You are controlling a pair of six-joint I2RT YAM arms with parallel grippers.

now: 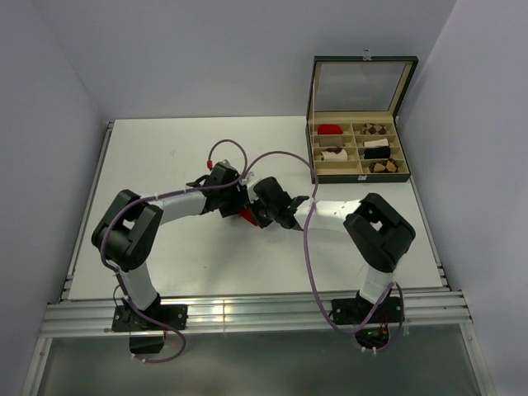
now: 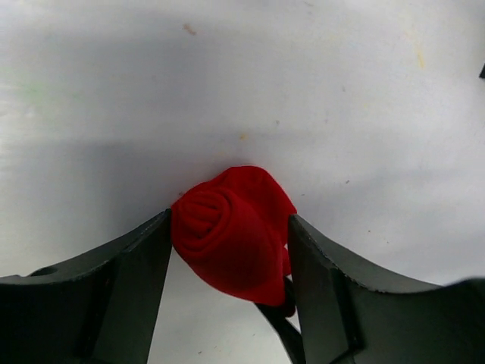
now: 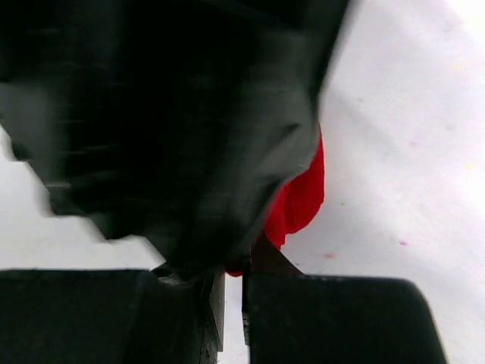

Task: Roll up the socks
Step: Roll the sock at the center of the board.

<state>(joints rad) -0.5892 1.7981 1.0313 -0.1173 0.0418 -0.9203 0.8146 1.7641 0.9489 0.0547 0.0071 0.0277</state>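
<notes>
Red sock [image 2: 231,235] looks nearly rolled.
Left jaws stand wide around the roll; right jaws, narrow, seem to pinch its edge. Next, that edge likely needs tucking in.

No text, label, brand, number or sign can be read in any of the three views. Any markings present are too small or too blurred to be made out.
</notes>
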